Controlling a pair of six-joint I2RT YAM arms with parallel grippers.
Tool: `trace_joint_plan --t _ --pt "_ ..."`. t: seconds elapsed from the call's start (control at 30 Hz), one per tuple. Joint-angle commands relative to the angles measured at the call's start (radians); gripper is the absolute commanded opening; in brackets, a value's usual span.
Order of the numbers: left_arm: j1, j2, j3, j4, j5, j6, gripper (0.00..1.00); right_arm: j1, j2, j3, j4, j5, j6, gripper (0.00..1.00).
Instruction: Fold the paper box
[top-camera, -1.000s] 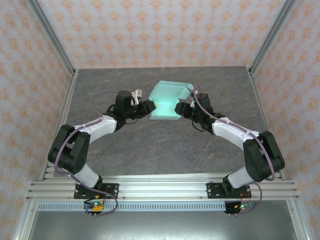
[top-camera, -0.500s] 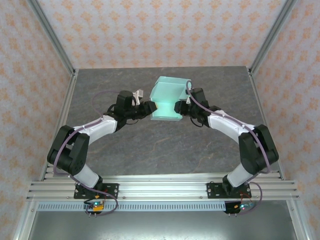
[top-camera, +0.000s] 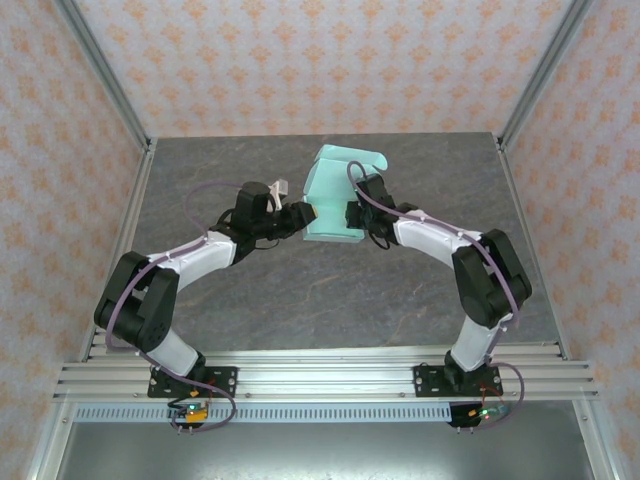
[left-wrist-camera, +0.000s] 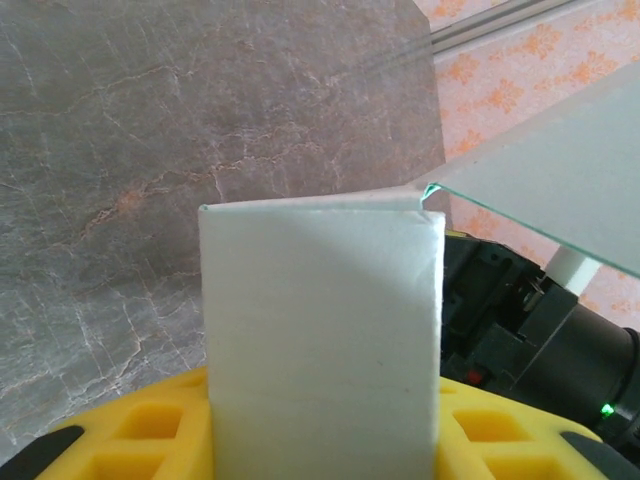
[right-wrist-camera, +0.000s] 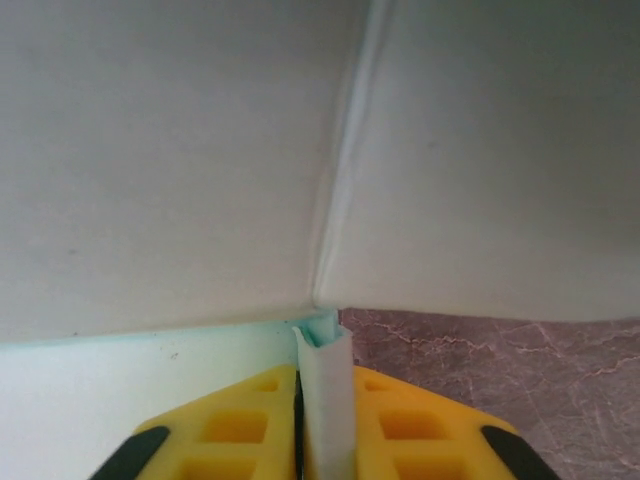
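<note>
The pale mint paper box (top-camera: 335, 195) stands partly folded near the middle of the table, held between both arms. My left gripper (top-camera: 304, 216) grips its left side; in the left wrist view an upright card panel (left-wrist-camera: 320, 330) sits between the yellow fingers (left-wrist-camera: 150, 440). My right gripper (top-camera: 351, 215) is at the box's right side. In the right wrist view its yellow fingers (right-wrist-camera: 420, 430) are pinched on a narrow folded edge (right-wrist-camera: 328, 400) of the box, with card walls (right-wrist-camera: 180, 170) rising just ahead.
The grey stone-look table (top-camera: 300, 290) stretches in front of the box. Metal frame posts (top-camera: 105, 75) and patterned walls close in the back and sides. The right arm's black wrist (left-wrist-camera: 540, 330) lies close behind the panel held on the left.
My right gripper has moved left into the box and closed on its edge. The box looks about as wide as before. The left arm has stayed still.
</note>
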Motion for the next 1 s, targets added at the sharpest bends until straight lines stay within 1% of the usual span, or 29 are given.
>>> trace_joint_plan --t 0.0,0.07,0.13,0.2,0.27,0.33,0.43,0.53,0.63,0.67,0.77,0.8,0.87,0.9,0.97 --pt "-0.011 -0.048 0.014 0.067 -0.004 -0.037 0.30 0.006 0.006 -0.004 -0.022 0.185 0.017 0.14" --pt "-0.014 -0.043 0.008 0.083 -0.018 -0.055 0.30 0.019 -0.004 -0.033 0.010 0.288 0.015 0.14" --pt "-0.017 -0.031 0.006 0.091 -0.030 -0.074 0.30 0.030 -0.003 -0.045 0.028 0.357 0.005 0.15" --pt "-0.018 -0.011 0.006 0.111 -0.031 -0.102 0.30 0.038 -0.005 -0.057 0.034 0.397 0.010 0.15" --pt "-0.018 0.011 0.010 0.136 -0.027 -0.125 0.30 0.044 -0.008 -0.088 0.073 0.406 0.013 0.18" --pt "-0.017 0.024 0.010 0.150 -0.033 -0.133 0.30 0.039 -0.020 -0.114 0.109 0.356 0.017 0.24" --pt "-0.018 0.037 0.018 0.155 -0.041 -0.139 0.30 0.024 -0.093 -0.153 0.128 0.238 0.055 0.37" --pt "-0.018 0.042 0.034 0.141 -0.037 -0.136 0.29 -0.022 -0.193 -0.201 0.142 0.078 0.152 0.48" --pt "-0.017 0.035 0.032 0.142 -0.051 -0.158 0.29 -0.066 -0.304 -0.244 0.161 -0.038 0.285 0.61" --pt "-0.018 0.035 0.029 0.144 -0.056 -0.171 0.29 -0.074 -0.335 -0.252 0.162 -0.069 0.331 0.64" --pt "-0.018 0.038 0.020 0.171 -0.061 -0.216 0.29 -0.081 -0.432 -0.308 0.189 -0.094 0.513 0.73" --pt "-0.018 0.038 0.013 0.190 -0.067 -0.234 0.29 -0.082 -0.462 -0.345 0.218 -0.085 0.591 0.78" --pt "-0.018 0.035 -0.006 0.228 -0.085 -0.277 0.29 -0.096 -0.500 -0.415 0.298 -0.090 0.726 0.81" --pt "-0.018 0.036 -0.011 0.248 -0.088 -0.302 0.29 -0.103 -0.508 -0.444 0.346 -0.101 0.799 0.85" --pt "-0.019 0.044 -0.012 0.285 -0.066 -0.339 0.30 -0.115 -0.503 -0.480 0.442 -0.140 0.895 0.87"
